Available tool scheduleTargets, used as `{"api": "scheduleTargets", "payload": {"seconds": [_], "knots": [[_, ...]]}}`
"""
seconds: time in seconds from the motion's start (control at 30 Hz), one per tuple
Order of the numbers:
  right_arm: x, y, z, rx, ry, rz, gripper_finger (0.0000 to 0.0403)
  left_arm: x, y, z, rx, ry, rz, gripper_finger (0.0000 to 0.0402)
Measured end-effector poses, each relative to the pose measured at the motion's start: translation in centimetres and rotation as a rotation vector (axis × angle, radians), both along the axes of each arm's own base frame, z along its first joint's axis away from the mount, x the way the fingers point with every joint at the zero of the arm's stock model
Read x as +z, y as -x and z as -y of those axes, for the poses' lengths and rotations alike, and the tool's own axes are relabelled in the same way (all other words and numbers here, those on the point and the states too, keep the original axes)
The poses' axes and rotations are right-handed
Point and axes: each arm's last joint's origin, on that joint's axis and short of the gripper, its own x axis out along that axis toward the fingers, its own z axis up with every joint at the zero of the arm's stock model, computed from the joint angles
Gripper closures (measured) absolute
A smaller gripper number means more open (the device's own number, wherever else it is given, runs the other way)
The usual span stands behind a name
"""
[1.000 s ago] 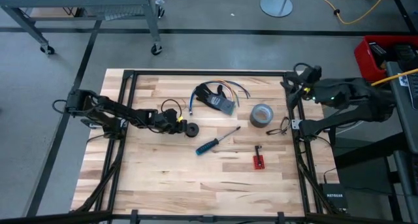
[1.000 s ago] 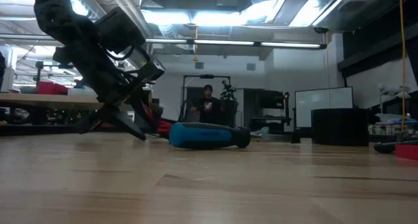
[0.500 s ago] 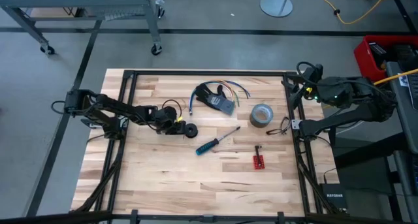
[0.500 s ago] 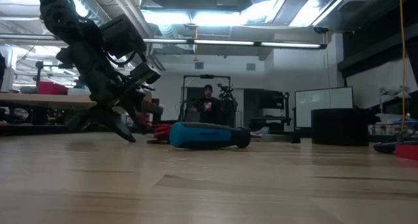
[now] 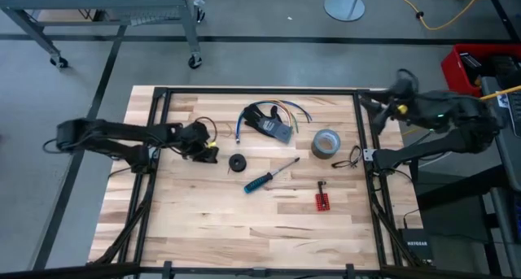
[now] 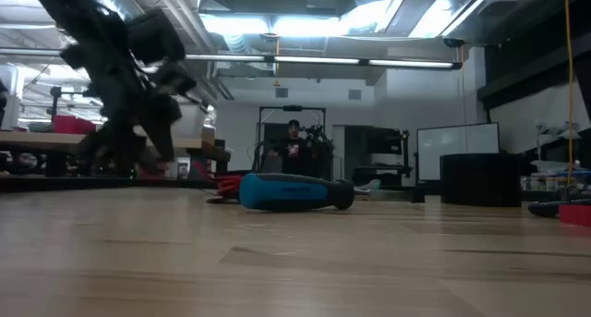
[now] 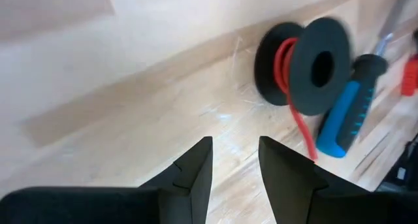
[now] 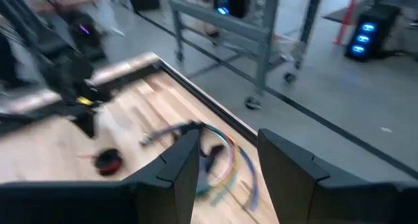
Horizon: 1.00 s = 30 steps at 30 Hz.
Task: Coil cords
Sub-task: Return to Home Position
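Note:
A small black spool [image 5: 238, 163] wound with red cord lies on one flange on the table; it also shows in the left wrist view [image 7: 305, 62], with a loose red end [image 7: 302, 127] trailing from it. My left gripper [image 5: 208, 153] is open and empty, just left of the spool and apart from it; its fingers [image 7: 196, 168] show in the left wrist view. A bundle of coloured cords [image 5: 273, 120] lies at the far middle of the table. My right gripper [image 5: 373, 105] is open and empty above the table's far right corner.
A blue-handled screwdriver [image 5: 267, 177] lies just right of the spool. A grey tape roll [image 5: 326, 142] and a dark wire loop [image 5: 350, 159] lie farther right, and a small red part [image 5: 323, 201] lies nearer the front. A person [image 6: 294, 149] stands far behind the table.
My left gripper has drawn back from the spool toward the table's left edge and risen a little; the spool stays where it was. My right arm has shifted a little toward the table's right edge.

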Motion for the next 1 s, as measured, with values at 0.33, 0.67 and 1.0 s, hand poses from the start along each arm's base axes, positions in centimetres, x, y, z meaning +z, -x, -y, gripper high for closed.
{"api": "scheduleTargets", "payload": {"seconds": [0.33, 0.67, 1.0], "knots": [[-0.8, 4.7, 0.4, 0.017, -0.031, 0.128, 0.0245, 5.5, 4.1, 0.1, -0.005, -0.421, 0.206, 0.0284], [-6.8, 3.5, 0.3, -0.003, -0.085, 0.17, 0.0245, 9.6, 6.7, 1.3, -0.125, -0.882, 0.493, 0.0284], [-11.3, 1.8, -0.1, 0.112, -0.092, 0.265, 0.0245, 8.3, 7.0, 2.3, -0.202, -1.101, 0.721, 0.0284]]}}
